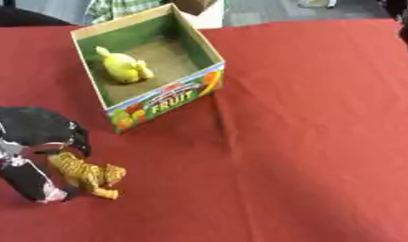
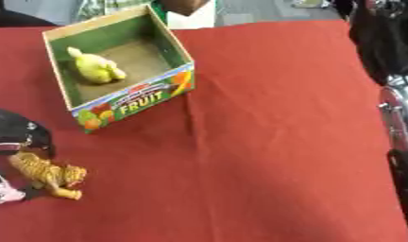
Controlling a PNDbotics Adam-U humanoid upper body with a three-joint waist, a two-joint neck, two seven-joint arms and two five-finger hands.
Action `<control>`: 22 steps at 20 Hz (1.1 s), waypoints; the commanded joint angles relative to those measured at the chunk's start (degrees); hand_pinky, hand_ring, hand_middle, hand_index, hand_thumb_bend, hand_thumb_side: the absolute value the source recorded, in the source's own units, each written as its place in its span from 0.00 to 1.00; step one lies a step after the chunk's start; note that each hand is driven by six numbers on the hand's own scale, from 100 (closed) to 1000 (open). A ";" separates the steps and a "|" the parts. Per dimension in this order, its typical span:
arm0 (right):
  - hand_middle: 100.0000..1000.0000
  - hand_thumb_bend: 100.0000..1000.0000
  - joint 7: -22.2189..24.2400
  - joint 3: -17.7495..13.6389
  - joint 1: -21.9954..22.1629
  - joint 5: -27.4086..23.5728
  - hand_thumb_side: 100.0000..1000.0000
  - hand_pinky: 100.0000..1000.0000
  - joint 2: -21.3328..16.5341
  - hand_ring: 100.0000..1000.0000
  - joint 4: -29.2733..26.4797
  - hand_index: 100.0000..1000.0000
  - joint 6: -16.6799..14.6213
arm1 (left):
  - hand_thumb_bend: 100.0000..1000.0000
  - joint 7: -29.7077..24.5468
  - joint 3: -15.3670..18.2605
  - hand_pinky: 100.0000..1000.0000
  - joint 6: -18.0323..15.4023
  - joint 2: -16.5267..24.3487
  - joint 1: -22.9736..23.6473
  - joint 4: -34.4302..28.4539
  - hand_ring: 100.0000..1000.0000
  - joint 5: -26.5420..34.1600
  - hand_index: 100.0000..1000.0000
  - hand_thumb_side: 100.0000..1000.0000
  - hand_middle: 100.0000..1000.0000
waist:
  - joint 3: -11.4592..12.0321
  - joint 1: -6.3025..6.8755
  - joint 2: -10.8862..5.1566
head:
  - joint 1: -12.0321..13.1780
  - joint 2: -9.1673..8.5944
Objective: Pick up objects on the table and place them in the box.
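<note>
- Left eye view: the left hand [image 1: 34, 142] curls its fingers [image 1: 79, 139] and thumb [image 1: 29, 184] around the toy tiger's [image 1: 88, 175] rear.
- The tiger's long axis runs away from the palm, head outward.
- The box [image 1: 170, 101] lies beyond the fingers, up and right.

tablecloth [image 1: 306, 142] red | box [image 1: 167, 101] green inside (fruit print outside) | toy [image 1: 124, 67] yellow | tiger [image 1: 88, 174] orange, dark-striped
</note>
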 commanded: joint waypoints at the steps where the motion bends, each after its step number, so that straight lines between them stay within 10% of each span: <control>1: 0.67 0.00 -0.14 -0.81 -0.34 0.48 1.00 0.94 -0.66 0.79 -0.72 0.84 0.03 | 0.05 0.04 1.12 0.37 1.10 0.50 -1.15 -0.91 0.64 0.02 0.68 0.45 0.58 | 0.05 0.03 -1.00 | -0.06 -0.52; 8: 0.67 0.00 -0.22 -1.03 -0.15 0.76 1.00 0.94 -0.60 0.79 -0.62 0.84 0.17 | 0.00 0.04 2.98 0.24 5.63 0.27 -1.53 -4.55 0.51 2.26 0.47 0.19 0.44 | 0.17 0.01 -1.01 | -0.60 -0.32; 22: 0.66 0.00 -0.14 -1.08 0.23 0.81 1.00 0.94 -0.70 0.79 -0.78 0.84 0.70 | 0.00 2.74 10.81 0.01 8.50 1.37 -2.44 -12.28 0.24 1.55 0.14 0.24 0.09 | 1.19 0.88 -1.13 | -0.79 -0.58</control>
